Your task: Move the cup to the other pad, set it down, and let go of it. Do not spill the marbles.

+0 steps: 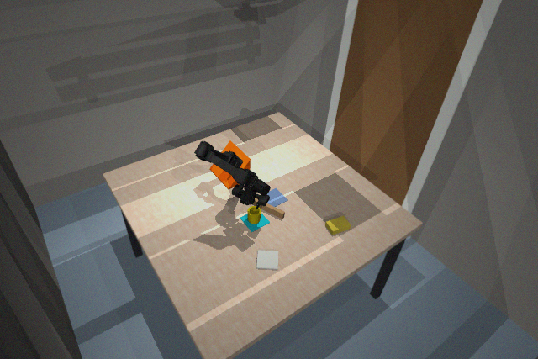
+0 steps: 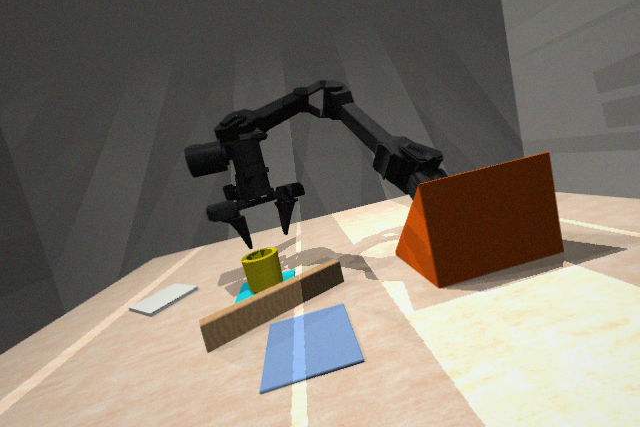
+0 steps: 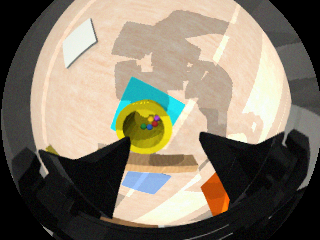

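Wooden table (image 2: 516,339): yellow cup (image 2: 261,268) upright on cyan pad (image 3: 136,94), directly below jaws; jaws wide, holding nothing.

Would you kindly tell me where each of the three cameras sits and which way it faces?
Top: high above one table corner, looking down at the whole table; the entire arm shows.
Exterior: low at table height, facing the wooden bar and cup; arm and open pincer show.
Wrist: on the arm, looking straight down; only the two fingers show.
All three share the cup on the cyan pad.
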`<state>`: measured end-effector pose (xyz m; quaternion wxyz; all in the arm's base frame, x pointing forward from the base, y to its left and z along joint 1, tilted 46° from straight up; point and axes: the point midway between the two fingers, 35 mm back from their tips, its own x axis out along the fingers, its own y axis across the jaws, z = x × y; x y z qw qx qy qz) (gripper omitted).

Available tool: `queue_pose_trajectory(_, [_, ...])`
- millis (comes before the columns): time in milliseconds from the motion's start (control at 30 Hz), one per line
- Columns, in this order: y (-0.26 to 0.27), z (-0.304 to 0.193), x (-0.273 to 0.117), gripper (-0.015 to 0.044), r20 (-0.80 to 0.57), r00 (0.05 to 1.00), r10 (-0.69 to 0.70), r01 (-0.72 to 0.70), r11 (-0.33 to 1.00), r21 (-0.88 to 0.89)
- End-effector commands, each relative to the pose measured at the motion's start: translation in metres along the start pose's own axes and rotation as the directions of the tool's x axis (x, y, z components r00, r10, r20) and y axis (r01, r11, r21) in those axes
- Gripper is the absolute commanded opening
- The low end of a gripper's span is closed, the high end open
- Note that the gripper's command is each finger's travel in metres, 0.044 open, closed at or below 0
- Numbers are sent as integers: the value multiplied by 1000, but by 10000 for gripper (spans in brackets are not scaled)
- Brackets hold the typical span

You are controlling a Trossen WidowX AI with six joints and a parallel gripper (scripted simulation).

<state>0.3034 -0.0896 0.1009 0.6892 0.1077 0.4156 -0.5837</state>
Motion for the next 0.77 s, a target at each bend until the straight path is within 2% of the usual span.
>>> queue_pose_trajectory(0, [1,0,-7,440,-1,1000,2,-2,1000,5])
queue_pose_trajectory(500, [2,1,-60,440,-4,1000,4,-4,1000,10])
queue_pose_trajectory(733, [2,2,-58,440,1,1000,7,-7,1000,4])
